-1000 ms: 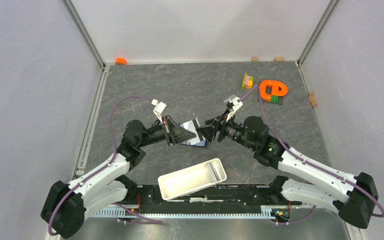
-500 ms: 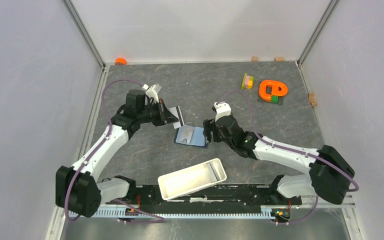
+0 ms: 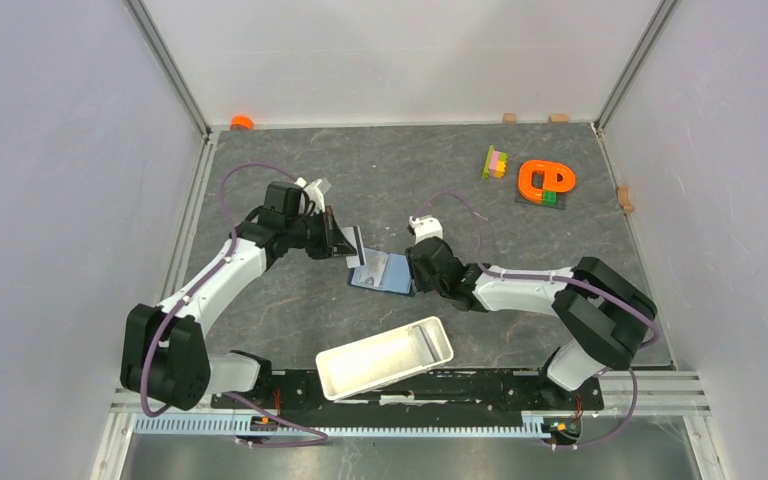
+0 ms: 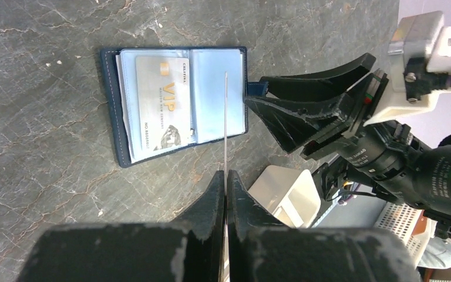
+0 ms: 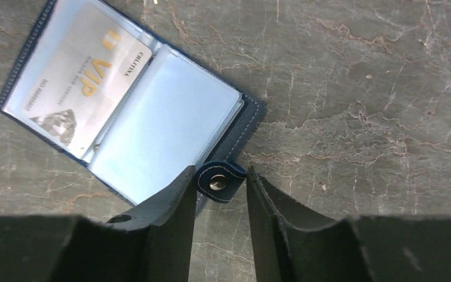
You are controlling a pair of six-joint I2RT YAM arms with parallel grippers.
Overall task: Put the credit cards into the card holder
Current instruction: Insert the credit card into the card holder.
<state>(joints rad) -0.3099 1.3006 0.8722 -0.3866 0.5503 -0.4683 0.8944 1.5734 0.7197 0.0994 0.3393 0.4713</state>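
Note:
The card holder (image 3: 388, 272) lies open on the grey table, light blue inside, with a whitish VIP credit card (image 4: 160, 101) in its left pocket. My left gripper (image 3: 346, 241) is shut on a second credit card (image 3: 357, 246), held on edge just left of and above the holder. In the left wrist view this credit card (image 4: 226, 117) shows as a thin line over the holder (image 4: 217, 76). My right gripper (image 5: 220, 177) sits at the holder's right edge, jaws closing around the snap tab (image 5: 219, 181). The open holder (image 5: 164, 123) fills the upper left of the right wrist view.
A long white tray (image 3: 385, 357) lies near the front edge, just in front of the holder. An orange ring toy (image 3: 545, 180) and a coloured block stack (image 3: 496, 162) sit at the back right. Small wooden blocks (image 3: 625, 198) and an orange cap (image 3: 242, 122) lie by the walls.
My left gripper moved the card down and away from the holder to the back left, then came back slightly toward it. My right arm stretched low, its gripper settling at the holder's right edge.

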